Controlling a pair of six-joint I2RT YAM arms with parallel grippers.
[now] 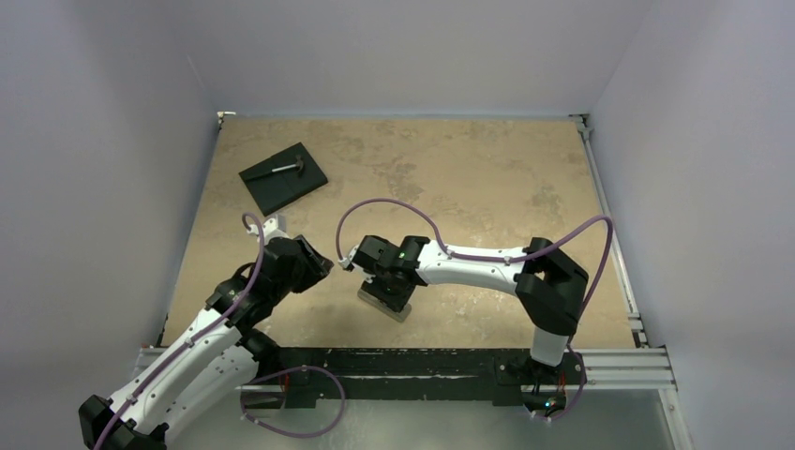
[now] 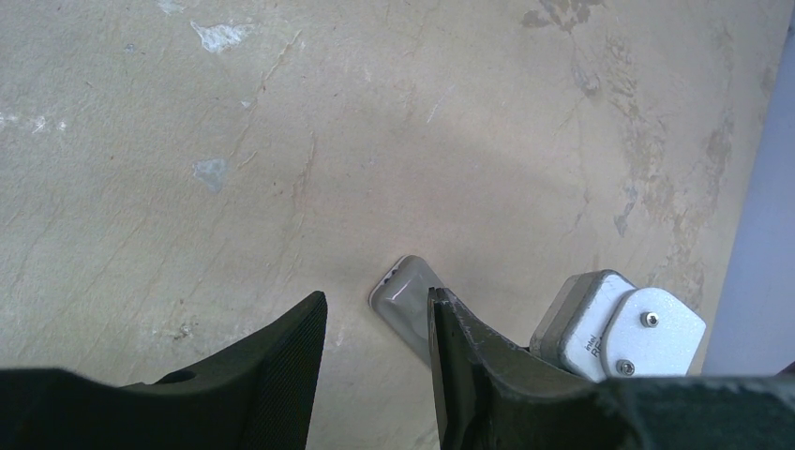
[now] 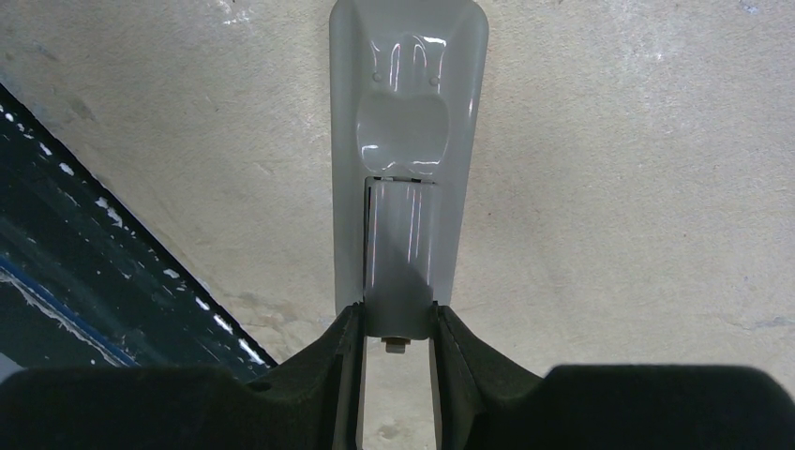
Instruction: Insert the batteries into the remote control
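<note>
Remote control (image 3: 409, 141) lies on mottled tan table (image 1: 469, 169).

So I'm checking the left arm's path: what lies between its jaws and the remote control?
Nothing. The left wrist view shows only bare table between the open left jaws and the remote control; the top external view shows the same.

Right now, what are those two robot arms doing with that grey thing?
The right pincer is down at one end of the remote control, which lies grey back up on the table. Its fingers sit either side of the battery cover; I can't tell if they squeeze it. The left pincer hovers open and empty close by. No batteries show.
</note>
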